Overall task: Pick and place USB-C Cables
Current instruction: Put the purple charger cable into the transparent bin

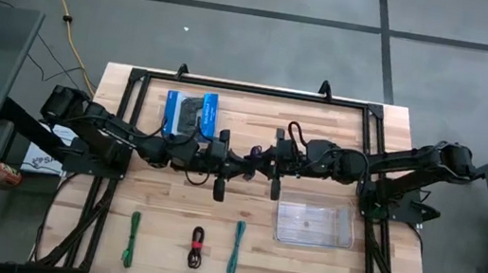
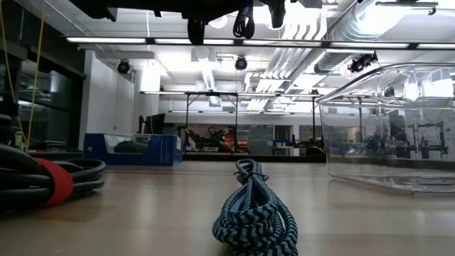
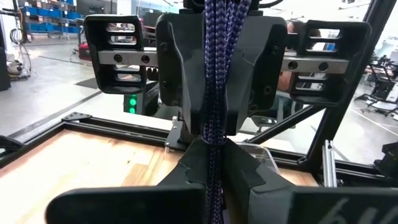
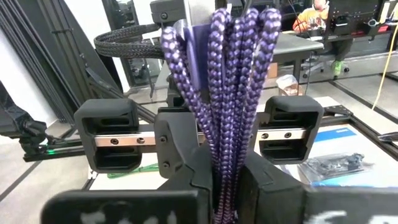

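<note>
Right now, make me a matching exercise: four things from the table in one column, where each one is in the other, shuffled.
Things:
1. purple cable
2. green cable
3. teal cable
4. clear bin

Places:
A. at the table's near edge, farthest toward the left arm's side
B. on the table under the right arm
C. held in the air between both grippers
D. on the table just right of the black cable

Pairs: 1-C, 2-A, 3-D, 4-B

The left gripper and right gripper are both shut on the purple cable.

Clear bin (image 1: 313, 225) looks unblocked from above; three cables (image 1: 197, 247) line the table's front edge
</note>
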Tool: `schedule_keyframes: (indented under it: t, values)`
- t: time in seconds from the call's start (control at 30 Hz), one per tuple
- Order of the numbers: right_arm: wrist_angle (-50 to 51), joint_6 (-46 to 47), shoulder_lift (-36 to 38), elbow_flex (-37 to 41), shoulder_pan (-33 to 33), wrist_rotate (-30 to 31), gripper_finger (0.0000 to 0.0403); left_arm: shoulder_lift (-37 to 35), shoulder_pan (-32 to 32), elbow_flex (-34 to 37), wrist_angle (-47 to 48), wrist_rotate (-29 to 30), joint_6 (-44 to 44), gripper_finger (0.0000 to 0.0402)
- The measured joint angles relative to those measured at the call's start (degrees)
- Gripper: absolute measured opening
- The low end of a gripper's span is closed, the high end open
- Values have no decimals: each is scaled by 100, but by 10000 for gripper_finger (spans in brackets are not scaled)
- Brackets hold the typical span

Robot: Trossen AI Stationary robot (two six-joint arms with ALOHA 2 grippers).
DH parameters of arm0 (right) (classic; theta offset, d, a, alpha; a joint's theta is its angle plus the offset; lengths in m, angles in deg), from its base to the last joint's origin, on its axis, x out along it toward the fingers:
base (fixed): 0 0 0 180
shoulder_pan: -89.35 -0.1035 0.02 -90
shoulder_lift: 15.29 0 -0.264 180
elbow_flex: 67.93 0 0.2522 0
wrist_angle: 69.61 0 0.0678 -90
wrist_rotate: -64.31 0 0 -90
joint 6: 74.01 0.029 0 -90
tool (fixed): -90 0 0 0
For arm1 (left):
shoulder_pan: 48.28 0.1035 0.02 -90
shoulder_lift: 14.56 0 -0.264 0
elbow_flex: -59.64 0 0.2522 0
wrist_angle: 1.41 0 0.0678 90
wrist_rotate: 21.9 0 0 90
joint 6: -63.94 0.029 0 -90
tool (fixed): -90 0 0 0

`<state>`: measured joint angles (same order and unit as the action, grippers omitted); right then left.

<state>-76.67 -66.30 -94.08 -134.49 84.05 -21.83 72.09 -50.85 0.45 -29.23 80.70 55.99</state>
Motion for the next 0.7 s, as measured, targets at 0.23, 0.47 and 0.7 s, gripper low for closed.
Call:
schedule_keyframes:
  t: [0.23,0.47,0.7]
  values:
    - [14,10,0,1,0,9,10,-2,-2,0,-2,-28,20,84]
    - [31,33,0,4,3,11,15,-9,-7,0,-4,-254,13,170]
    - [193,39,30,4,2,11,13,-121,-7,0,254,-376,18,215]
